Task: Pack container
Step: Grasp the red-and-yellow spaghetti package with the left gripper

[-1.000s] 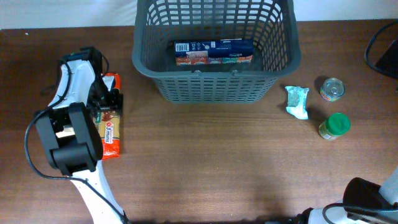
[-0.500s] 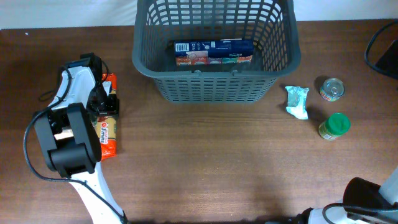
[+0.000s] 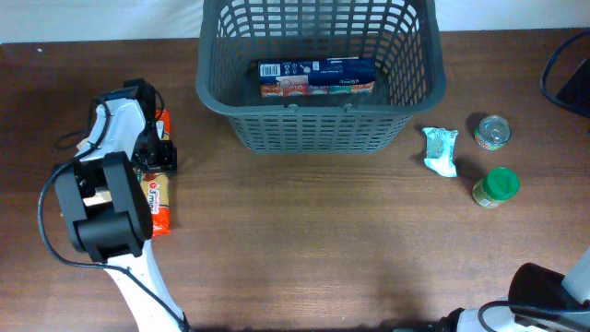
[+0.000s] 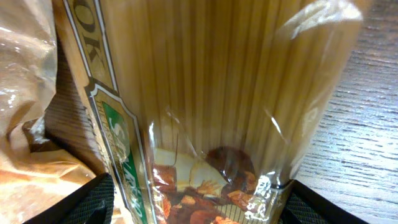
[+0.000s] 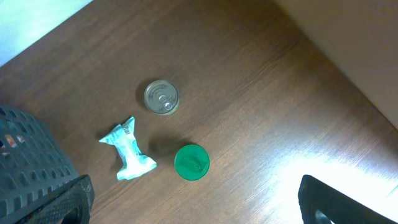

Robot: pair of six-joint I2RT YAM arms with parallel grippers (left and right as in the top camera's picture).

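The dark grey basket (image 3: 318,109) stands at the back centre with a blue and red box (image 3: 316,77) lying inside. A long pack of spaghetti (image 3: 159,198) in clear and orange-red wrap lies on the table at the far left. My left gripper (image 3: 152,152) is down over its far half. In the left wrist view its fingers (image 4: 199,205) press both sides of the pack (image 4: 211,93). My right gripper (image 5: 193,199) is open and empty, high above the table's right side. The basket's corner shows in the right wrist view (image 5: 25,162).
Right of the basket lie a teal packet (image 3: 441,150) (image 5: 129,151), a tin can (image 3: 492,131) (image 5: 161,98) and a green-lidded jar (image 3: 498,185) (image 5: 191,162). A black cable (image 3: 558,78) sits at the far right edge. Crinkled clear wrap (image 4: 18,68) lies beside the pack.
My left gripper and the spaghetti pack have shifted slightly to the left together. Everything else has stayed in place.
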